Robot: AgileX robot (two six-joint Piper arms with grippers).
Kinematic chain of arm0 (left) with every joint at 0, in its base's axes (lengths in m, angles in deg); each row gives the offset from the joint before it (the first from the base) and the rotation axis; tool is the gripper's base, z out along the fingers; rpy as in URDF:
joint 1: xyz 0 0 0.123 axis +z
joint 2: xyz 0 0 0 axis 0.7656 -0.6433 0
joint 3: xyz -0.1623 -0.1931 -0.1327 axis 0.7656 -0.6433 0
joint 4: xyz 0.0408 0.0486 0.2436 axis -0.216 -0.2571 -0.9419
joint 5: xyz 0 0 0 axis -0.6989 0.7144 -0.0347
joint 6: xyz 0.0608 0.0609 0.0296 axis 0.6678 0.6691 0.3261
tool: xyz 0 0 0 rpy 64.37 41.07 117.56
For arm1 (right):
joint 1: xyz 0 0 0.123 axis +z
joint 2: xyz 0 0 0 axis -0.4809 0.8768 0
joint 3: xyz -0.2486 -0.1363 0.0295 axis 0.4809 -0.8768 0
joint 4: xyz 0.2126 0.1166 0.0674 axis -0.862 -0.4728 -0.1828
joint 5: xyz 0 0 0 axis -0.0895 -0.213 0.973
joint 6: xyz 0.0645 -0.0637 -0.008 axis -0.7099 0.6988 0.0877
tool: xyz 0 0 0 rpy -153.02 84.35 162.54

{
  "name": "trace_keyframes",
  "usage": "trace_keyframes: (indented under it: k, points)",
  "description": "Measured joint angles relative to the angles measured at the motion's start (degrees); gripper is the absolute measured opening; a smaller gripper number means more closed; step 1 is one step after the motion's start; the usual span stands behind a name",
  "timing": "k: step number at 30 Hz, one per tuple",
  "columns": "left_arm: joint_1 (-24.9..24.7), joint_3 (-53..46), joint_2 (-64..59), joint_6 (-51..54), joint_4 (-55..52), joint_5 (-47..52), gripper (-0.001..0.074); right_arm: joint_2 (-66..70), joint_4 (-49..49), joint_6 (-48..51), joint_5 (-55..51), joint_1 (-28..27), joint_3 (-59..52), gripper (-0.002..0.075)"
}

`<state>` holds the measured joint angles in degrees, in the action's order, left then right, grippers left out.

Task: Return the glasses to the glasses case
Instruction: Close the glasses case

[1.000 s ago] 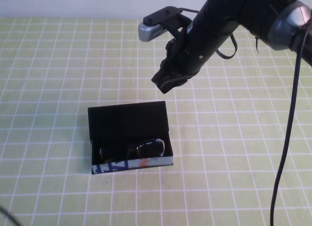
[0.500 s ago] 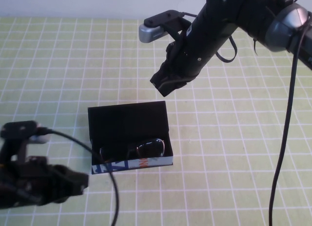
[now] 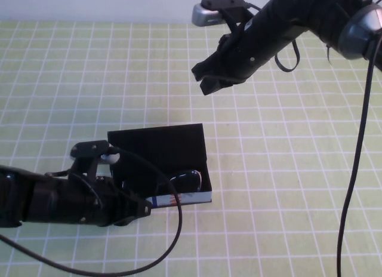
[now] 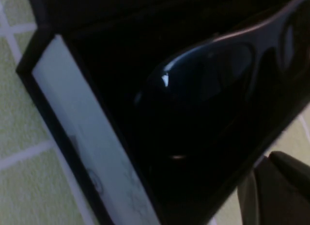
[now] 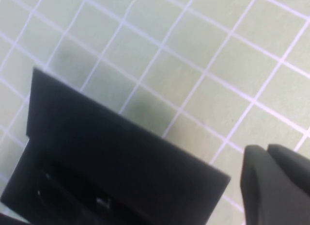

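Lying open on the green checked tablecloth (image 3: 286, 169), the glasses case (image 3: 156, 148), lid (image 3: 157, 144) thrown back flat toward the far side, printed blue, white and orange front wall (image 3: 179, 199) facing the robot; inside the tray, the glasses (image 3: 182, 181), black-rimmed with a glossy lens catching light, stretching across nearly the case's whole length.

Reaching in low from the robot's left, the left arm (image 3: 54, 199), stretched along the table just in front of the case; the left gripper (image 3: 143, 209) pressed up against the left part of the printed front wall, hiding it; its fingers together. From the left wrist view, very close: the case's pale outer wall, the dark interior, and the glasses (image 4: 213, 79) with one curved lens and a small highlight.

Held high above the table beyond the case, well apart from it, the right gripper (image 3: 208, 76), pointing down and to the left, empty; fingers together or nearly so, hard to make out against the dark arm. In the right wrist view, the open lid (image 5: 121, 152) seen from above, two dark fingertips, together, at the edge.
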<state>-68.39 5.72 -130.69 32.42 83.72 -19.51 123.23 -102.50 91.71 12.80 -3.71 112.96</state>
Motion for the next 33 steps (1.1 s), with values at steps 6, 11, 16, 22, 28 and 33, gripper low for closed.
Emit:
trace_keyframes:
  k: [6, 11, 16, 22, 28, 33]
  points:
    - [-0.1, 0.7, -4.5, 5.8, 4.4, 0.6, -0.0002, 2.9, -3.2, 0.0, 1.0, -2.0, 1.1, -0.0011]
    - [-0.1, 1.2, -5.1, 7.6, 5.8, 1.2, -0.0002, 8.7, -3.7, -0.5, 1.4, -2.1, 7.1, -0.0011]
    - [-0.1, 1.2, -5.2, 7.9, 6.0, 1.2, -0.0002, 15.5, -3.8, -2.0, -0.1, -2.1, 14.8, -0.0011]
    - [-0.1, 1.2, -5.4, 7.9, 6.3, 1.3, -0.0002, 22.6, -4.0, -4.5, -7.3, -2.4, 20.7, -0.0011]
    - [-0.1, 1.2, -5.4, 8.1, 6.3, 1.4, -0.0002, 23.2, -6.8, -4.7, -8.5, -2.6, 21.2, -0.0011]
    - [-0.1, 1.2, -5.4, 8.1, 6.3, 1.5, -0.0002, 21.3, -9.1, -4.7, -8.5, -2.0, 19.3, -0.0011]
